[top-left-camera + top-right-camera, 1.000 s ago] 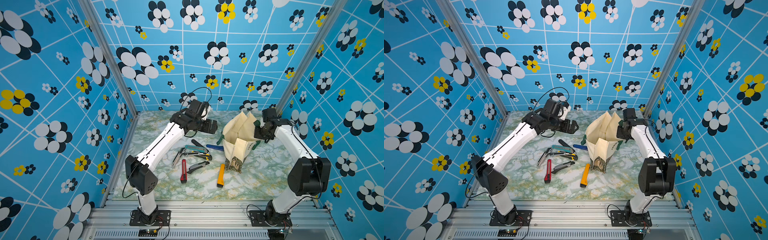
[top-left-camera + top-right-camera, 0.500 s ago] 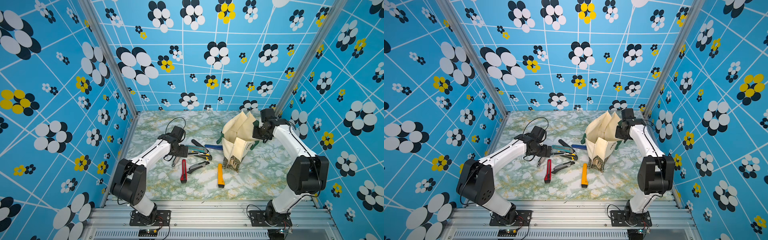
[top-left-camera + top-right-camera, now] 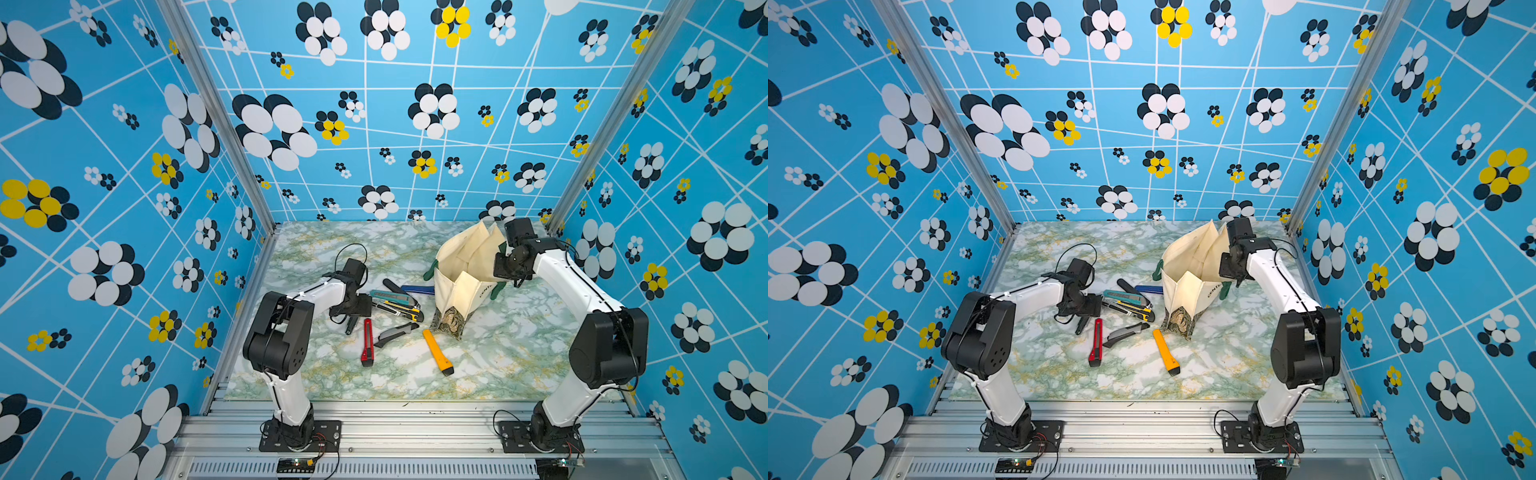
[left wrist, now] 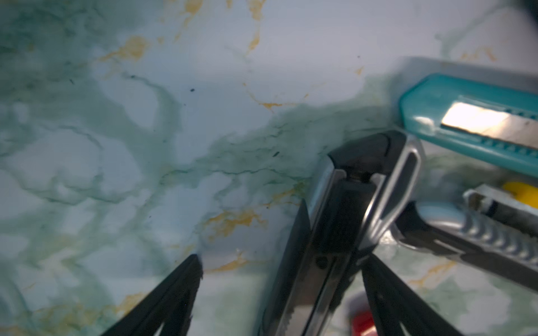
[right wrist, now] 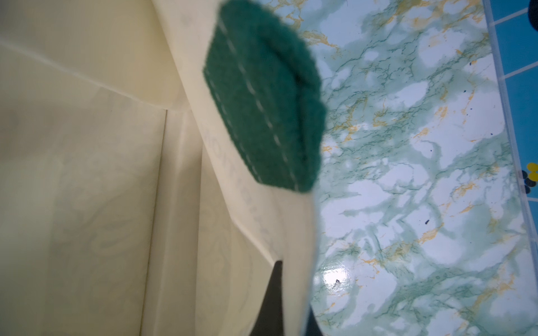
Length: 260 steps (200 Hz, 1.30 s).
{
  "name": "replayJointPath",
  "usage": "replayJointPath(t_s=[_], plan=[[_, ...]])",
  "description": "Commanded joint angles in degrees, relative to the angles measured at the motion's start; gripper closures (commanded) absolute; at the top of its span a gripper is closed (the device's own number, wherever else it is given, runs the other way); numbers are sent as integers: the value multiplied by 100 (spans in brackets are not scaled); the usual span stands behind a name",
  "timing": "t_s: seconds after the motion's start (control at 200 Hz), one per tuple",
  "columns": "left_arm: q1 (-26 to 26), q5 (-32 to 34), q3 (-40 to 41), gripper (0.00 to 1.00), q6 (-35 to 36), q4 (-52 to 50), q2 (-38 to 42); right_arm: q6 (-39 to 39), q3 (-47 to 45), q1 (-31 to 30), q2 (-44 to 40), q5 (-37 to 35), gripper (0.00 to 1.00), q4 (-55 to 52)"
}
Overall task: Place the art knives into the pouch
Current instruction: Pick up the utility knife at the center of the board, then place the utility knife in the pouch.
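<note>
Several cutters lie loose on the marbled table [image 3: 498, 365], so I'll go through them from my side outward. Nearest are an orange knife [image 3: 437, 351], a red knife [image 3: 367, 341] and a grey knife [image 3: 395, 334], all lying free.

Just beyond the red one, my left gripper [image 4: 282, 259] is down at the table with its jaws wide apart, straddling a black-and-silver art knife [image 4: 334, 221]. The knife body lies nearer one finger [image 4: 390, 293] than the other, and nothing is gripped yet. Right beside it sit a teal knife [image 4: 465, 116] and a yellow-and-black knife [image 3: 401, 311], close enough to get nudged. A little farther back lies a blue knife [image 3: 417, 289].

At the far right, the pouch [image 3: 461, 274] stands on the table with its mouth open. My right gripper [image 3: 505, 270] is clamped tight on its rim next to a green handle [image 5: 262, 101], propping it open.

I judge this to be the pick step. Next I need to close squarely on the art knife, lift it clear of its neighbours, and carry it right and far to the pouch mouth.
</note>
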State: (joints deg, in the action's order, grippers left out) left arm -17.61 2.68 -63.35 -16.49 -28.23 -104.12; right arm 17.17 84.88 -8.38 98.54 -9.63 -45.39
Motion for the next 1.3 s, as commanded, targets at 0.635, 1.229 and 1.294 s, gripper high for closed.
replayJointPath(t_s=[0.635, 1.229, 1.294], plan=[[108, 76, -1244, 75, 140, -1032, -347, 221, 282, -252, 171, -253, 100, -197], [-2033, -1776, -6922, 76, -519, -1140, -1628, 86, 441, -447, 126, 319, 100, -17], [-2131, -1885, -7310, 75, -598, -1249, -1963, 56, 425, -464, 108, 321, 100, -23]])
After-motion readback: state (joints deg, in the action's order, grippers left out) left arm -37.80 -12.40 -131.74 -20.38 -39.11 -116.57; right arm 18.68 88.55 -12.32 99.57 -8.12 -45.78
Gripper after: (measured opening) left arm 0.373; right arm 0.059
